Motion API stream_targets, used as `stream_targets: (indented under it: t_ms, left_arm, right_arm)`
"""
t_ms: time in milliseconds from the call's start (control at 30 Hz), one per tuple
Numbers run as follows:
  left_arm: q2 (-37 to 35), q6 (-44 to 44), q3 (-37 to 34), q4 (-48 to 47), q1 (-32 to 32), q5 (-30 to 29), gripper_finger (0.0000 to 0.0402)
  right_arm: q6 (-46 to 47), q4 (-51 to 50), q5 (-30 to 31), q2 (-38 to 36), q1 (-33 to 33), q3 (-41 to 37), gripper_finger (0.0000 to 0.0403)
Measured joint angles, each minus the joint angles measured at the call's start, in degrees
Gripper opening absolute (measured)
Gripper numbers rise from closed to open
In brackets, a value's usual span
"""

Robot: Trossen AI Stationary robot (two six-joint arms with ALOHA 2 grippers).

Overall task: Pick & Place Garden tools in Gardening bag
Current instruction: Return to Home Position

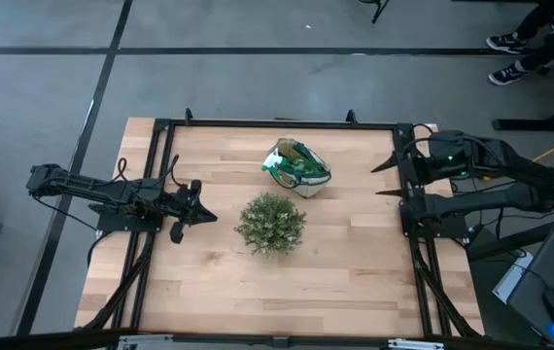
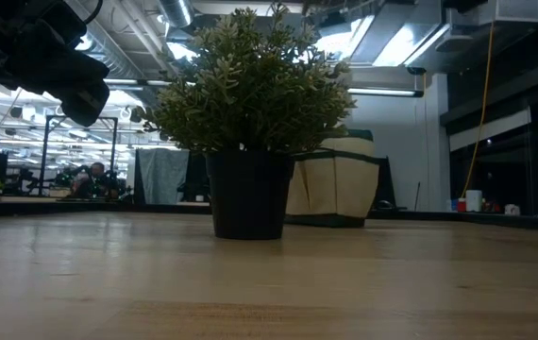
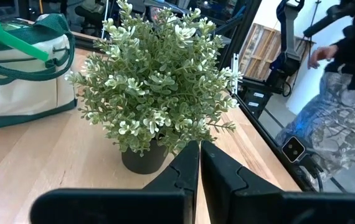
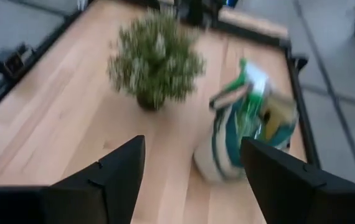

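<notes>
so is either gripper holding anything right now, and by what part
Nothing is held. The left gripper is shut on nothing, and the right gripper is open and empty. A green tool sticks out of the gardening bag.

The left arm (image 1: 102, 190) and right arm (image 1: 496, 180) are matte black with black cables (image 1: 173, 172); the right gripper (image 1: 376, 182) has angular wedge fingers (image 4: 118, 171).

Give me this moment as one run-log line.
bag upright near plant, green tool sticking out | left gripper shut, left of plant | right gripper open, at right side

Bag (image 3: 15, 81) cream, trim (image 3: 22, 119) dark green; plant (image 1: 271, 223) green, pot (image 2: 247, 194) black.
</notes>
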Motion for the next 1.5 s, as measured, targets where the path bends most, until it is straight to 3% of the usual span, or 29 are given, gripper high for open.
stream_targets:
  t_ms: [233,667,733,1033,1500]
  left_arm:
    - [0.0,0.0,0.0,0.0,0.0,0.0,0.0012]
    - [0.0,0.0,0.0,0.0,0.0,0.0,0.0011]
    - [0.0,0.0,0.0,0.0,0.0,0.0,0.0010]
    - [0.0,0.0,0.0,0.0,0.0,0.0,0.0011]
    - [0.0,0.0,0.0,0.0,0.0,0.0,0.0010]
  right_arm:
    - [0.0,10.3,0.0,2.4,3.0,0.0,0.0268]
    - [0.0,14.4,-0.6,0.6,6.5,-1.9,0.0268]
    - [0.0,19.7,-0.6,-1.0,6.5,-6.6,0.0268]
    - [0.0,67.3,-0.6,-6.4,5.5,-38.1,0.0268]
    - [0.0,81.6,-0.5,-17.9,4.8,-59.5,0.0268]
